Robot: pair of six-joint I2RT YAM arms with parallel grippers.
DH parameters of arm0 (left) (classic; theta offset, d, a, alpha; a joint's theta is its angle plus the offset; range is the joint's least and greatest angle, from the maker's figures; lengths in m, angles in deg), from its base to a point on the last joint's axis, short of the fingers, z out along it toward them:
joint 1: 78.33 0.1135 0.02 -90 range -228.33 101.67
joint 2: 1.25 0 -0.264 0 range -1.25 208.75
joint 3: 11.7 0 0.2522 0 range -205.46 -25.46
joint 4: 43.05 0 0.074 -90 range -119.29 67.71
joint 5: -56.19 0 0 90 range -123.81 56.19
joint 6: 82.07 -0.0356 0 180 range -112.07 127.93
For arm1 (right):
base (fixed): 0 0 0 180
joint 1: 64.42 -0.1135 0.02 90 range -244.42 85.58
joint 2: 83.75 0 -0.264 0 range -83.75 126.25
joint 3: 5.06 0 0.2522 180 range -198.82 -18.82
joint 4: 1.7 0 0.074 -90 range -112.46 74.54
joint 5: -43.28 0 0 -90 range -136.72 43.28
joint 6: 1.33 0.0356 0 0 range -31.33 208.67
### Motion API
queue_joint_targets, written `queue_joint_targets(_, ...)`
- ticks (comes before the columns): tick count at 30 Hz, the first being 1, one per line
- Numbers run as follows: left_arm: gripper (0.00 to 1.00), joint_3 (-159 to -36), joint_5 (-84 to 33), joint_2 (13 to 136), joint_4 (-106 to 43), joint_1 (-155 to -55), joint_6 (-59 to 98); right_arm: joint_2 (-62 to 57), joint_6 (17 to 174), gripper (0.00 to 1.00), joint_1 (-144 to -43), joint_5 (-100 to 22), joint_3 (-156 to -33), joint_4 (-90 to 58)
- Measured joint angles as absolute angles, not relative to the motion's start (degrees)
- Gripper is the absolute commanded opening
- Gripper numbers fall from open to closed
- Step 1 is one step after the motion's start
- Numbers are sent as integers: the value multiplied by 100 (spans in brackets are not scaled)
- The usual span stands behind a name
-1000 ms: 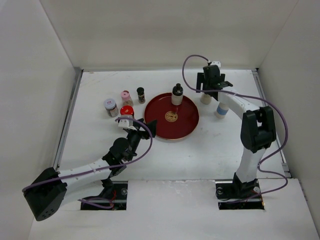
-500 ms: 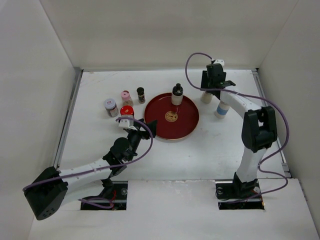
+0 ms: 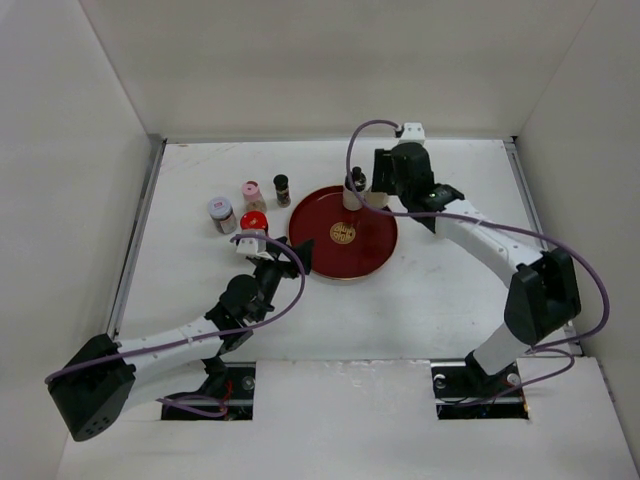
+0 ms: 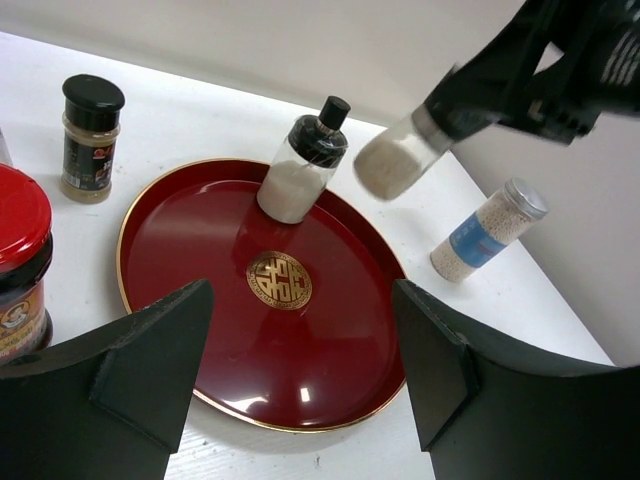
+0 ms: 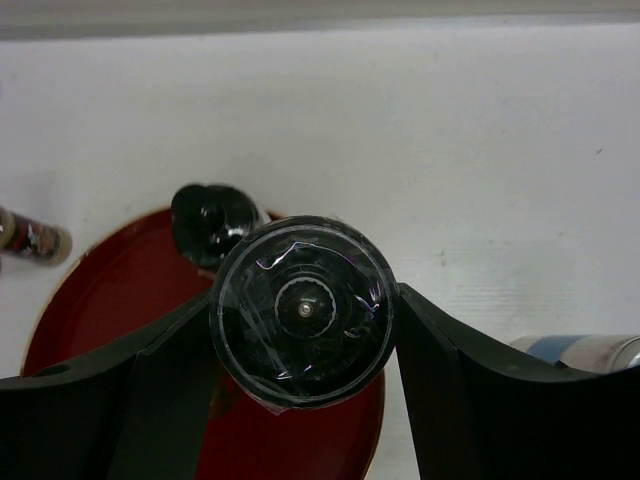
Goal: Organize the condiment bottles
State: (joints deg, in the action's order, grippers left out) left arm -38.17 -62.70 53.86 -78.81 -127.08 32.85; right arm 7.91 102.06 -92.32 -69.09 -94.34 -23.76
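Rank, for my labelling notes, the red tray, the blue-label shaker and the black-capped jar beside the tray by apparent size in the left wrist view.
1. Red tray
2-3. Blue-label shaker and black-capped jar look alike; camera distance differs, so no ranking.

Bright, even overhead light, soft shadows, small glints on the red tray (image 4: pixel 200 300).

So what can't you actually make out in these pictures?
Top view: the blue-labelled, silver-capped glass shaker is hidden under the right arm.
Left wrist view: the red-lidded jar is cut off by the left edge.
Left wrist view: the right gripper hides the cap of the clear shaker of white grains it holds.
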Motion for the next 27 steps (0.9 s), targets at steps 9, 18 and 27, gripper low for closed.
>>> queue_joint_targets(9,71,-3817,-6270,5316,-7879,-12708,3285,1328,10293,59,-9438,-6898,-9080,-2382)
queue_joint_targets(18,71,-3817,-6270,5292,-7879,-12708,3285,1413,10263,78,-9564,-7121,-8796,-2032)
queue_joint_targets(27,71,-3817,-6268,5290,-7879,-12710,3285,504,10271,99,-9571,-7165,-8387,-1971)
